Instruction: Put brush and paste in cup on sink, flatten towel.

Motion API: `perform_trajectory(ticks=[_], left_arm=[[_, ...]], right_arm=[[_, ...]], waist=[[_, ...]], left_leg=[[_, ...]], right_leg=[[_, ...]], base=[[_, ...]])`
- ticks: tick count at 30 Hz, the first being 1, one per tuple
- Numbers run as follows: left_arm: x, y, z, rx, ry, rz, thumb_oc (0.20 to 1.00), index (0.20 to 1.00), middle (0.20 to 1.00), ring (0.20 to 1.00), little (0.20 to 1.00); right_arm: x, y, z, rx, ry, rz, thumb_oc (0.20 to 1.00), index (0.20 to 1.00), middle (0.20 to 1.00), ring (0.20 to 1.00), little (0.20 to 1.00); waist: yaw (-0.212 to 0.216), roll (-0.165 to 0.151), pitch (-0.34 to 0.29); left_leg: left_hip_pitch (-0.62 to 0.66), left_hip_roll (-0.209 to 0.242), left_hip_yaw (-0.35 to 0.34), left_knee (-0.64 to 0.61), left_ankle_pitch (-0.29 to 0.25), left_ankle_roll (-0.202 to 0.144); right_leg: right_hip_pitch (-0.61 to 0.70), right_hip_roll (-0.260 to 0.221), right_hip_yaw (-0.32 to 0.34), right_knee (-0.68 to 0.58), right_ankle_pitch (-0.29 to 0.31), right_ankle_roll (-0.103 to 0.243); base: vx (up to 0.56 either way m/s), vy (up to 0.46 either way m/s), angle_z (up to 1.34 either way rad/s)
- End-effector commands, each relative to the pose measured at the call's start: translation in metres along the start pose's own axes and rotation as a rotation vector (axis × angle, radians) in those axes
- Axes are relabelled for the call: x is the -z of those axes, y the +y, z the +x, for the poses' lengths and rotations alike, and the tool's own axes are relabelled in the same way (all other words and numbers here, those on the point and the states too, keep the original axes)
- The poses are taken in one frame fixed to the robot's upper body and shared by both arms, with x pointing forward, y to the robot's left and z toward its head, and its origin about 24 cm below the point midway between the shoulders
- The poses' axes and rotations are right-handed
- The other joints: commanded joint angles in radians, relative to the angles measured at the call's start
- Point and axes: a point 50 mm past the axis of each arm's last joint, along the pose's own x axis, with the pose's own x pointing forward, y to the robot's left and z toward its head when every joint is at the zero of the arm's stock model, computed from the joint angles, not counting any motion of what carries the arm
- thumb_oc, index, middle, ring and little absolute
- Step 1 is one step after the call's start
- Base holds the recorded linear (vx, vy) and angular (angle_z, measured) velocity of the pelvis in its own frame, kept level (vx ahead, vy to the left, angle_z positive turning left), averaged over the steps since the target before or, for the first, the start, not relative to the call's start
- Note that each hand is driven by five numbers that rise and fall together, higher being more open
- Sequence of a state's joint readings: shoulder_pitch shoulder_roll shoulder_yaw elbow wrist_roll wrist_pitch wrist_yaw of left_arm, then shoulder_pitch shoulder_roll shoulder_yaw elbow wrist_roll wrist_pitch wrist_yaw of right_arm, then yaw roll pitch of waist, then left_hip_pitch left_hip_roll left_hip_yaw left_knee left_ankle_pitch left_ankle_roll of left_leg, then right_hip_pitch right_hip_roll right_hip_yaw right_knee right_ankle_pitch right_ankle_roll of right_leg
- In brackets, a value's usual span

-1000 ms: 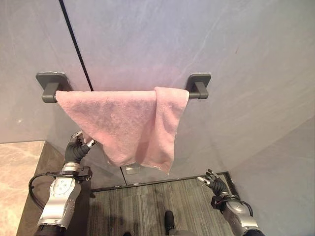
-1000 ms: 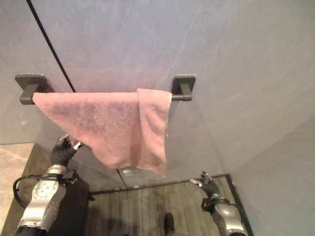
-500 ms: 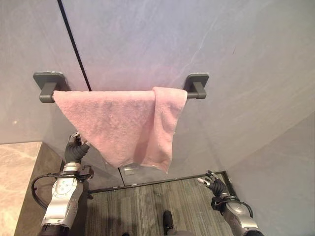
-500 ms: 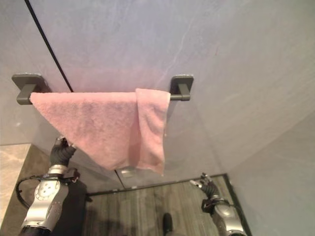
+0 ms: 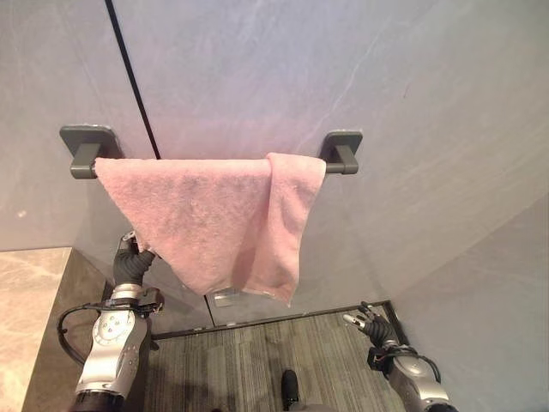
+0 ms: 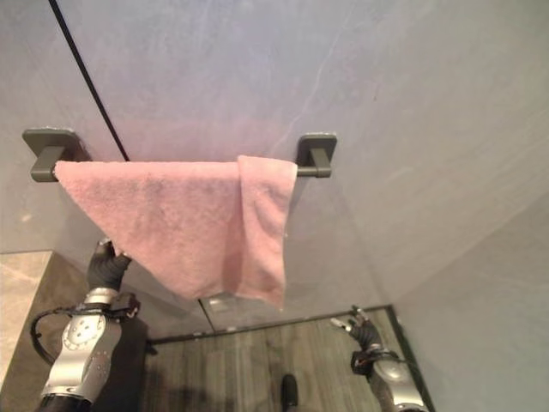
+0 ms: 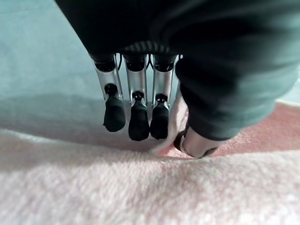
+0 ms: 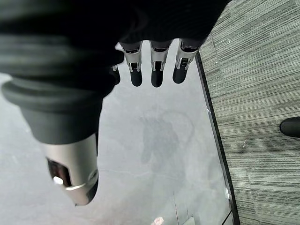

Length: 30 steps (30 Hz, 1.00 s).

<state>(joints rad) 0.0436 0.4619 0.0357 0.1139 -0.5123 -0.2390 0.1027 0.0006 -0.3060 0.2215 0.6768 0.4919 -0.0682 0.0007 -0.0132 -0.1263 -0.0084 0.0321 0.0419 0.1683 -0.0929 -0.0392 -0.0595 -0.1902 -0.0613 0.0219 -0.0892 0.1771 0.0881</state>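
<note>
A pink towel [image 5: 214, 215] hangs bunched and askew over a dark grey wall bar [image 5: 341, 161], its lower edge slanting down to a point on the right. My left hand [image 5: 130, 264] reaches up to the towel's lower left edge. In the left wrist view a fold of towel [image 7: 140, 187] rises between the curled fingers [image 7: 139, 126] and the thumb, which pinch it. My right hand [image 5: 373, 324] hangs low at the right, away from the towel, with its fingers [image 8: 157, 75] straight and nothing in it.
The bar is fixed to a grey stone wall with a dark vertical seam [image 5: 133, 77]. A beige stone counter [image 5: 26, 300] lies at the lower left. Striped grey floor [image 5: 232, 360] runs below, with a small metal fitting [image 5: 225, 298] under the towel.
My left hand has closed its fingers at the towel's left edge, which hangs much as before. The view has shifted a little. My right hand has hardly moved.
</note>
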Motion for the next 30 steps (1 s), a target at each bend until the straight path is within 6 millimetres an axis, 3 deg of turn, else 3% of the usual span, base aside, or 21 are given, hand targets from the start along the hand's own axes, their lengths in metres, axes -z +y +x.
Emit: perform_trajectory(ticks=[1, 6, 7, 9, 16, 26, 30], left_arm=[[-0.022, -0.001, 0.014, 0.006, -0.131, -0.008, 0.2, 0.2, 0.2, 0.2, 0.2], [-0.002, -0.003, 0.008, 0.02, -0.038, 0.024, 0.2, 0.2, 0.2, 0.2, 0.2], [0.012, -0.005, 0.005, 0.031, 0.025, 0.023, 0.2, 0.2, 0.2, 0.2, 0.2], [0.016, -0.006, 0.004, 0.036, 0.044, 0.02, 0.2, 0.2, 0.2, 0.2, 0.2], [0.06, -0.012, -0.003, 0.045, 0.244, 0.077, 0.2, 0.2, 0.2, 0.2, 0.2], [0.089, -0.011, -0.01, 0.027, 0.377, 0.16, 0.2, 0.2, 0.2, 0.2, 0.2], [0.091, -0.008, -0.009, -0.008, 0.383, 0.16, 0.2, 0.2, 0.2, 0.2, 0.2]], right_arm=[[-0.032, -0.001, 0.009, 0.014, -0.135, -0.02, 1.0, 1.0, 1.0, 1.0, 1.0], [-0.03, -0.002, 0.009, 0.024, -0.125, -0.012, 1.0, 1.0, 1.0, 1.0, 1.0], [-0.029, -0.001, 0.01, 0.023, -0.12, -0.01, 1.0, 1.0, 1.0, 1.0, 1.0], [-0.029, -0.002, 0.01, 0.025, -0.119, -0.012, 1.0, 1.0, 1.0, 1.0, 1.0], [-0.026, 0.004, 0.011, 0.009, -0.1, -0.029, 1.0, 1.0, 1.0, 1.0, 1.0], [-0.018, 0.006, 0.011, 0.012, -0.075, -0.039, 1.0, 1.0, 1.0, 1.0, 1.0], [-0.016, 0.007, 0.01, 0.016, -0.073, -0.03, 1.0, 1.0, 1.0, 1.0, 1.0]], waist=[[0.007, 0.016, 0.025], [0.005, 0.021, 0.021], [0.005, 0.025, 0.019], [0.003, 0.027, 0.018], [-0.012, 0.041, 0.012], [-0.033, 0.049, 0.001], [-0.038, 0.049, -0.003]], left_leg=[[0.007, -0.012, -0.022, 0.044, -0.035, 0.009], [0.016, -0.012, -0.024, 0.046, -0.038, 0.009], [0.021, -0.013, -0.025, 0.047, -0.04, 0.009], [0.023, -0.014, -0.026, 0.048, -0.041, 0.009], [0.037, -0.015, -0.016, 0.038, -0.037, 0.01], [0.049, -0.015, 0.008, 0.028, -0.034, 0.008], [0.054, -0.015, 0.013, 0.023, -0.032, 0.007]], right_leg=[[0.071, -0.055, -0.011, 0.002, -0.022, 0.107], [0.083, -0.059, -0.015, 0.002, -0.027, 0.105], [0.088, -0.061, -0.016, 0.002, -0.029, 0.104], [0.09, -0.062, -0.016, 0.002, -0.03, 0.103], [0.09, -0.062, -0.01, 0.002, -0.03, 0.103], [0.085, -0.054, 0.012, 0.002, -0.026, 0.105], [0.083, -0.053, 0.017, 0.002, -0.026, 0.105]], base=[[0.0, 0.0, 0.0], [0.0, 0.0, 0.0], [0.0, 0.0, 0.0], [0.0, 0.0, 0.0], [0.0, 0.0, 0.0], [0.0, -0.002, -0.01], [0.0, -0.006, -0.11]])
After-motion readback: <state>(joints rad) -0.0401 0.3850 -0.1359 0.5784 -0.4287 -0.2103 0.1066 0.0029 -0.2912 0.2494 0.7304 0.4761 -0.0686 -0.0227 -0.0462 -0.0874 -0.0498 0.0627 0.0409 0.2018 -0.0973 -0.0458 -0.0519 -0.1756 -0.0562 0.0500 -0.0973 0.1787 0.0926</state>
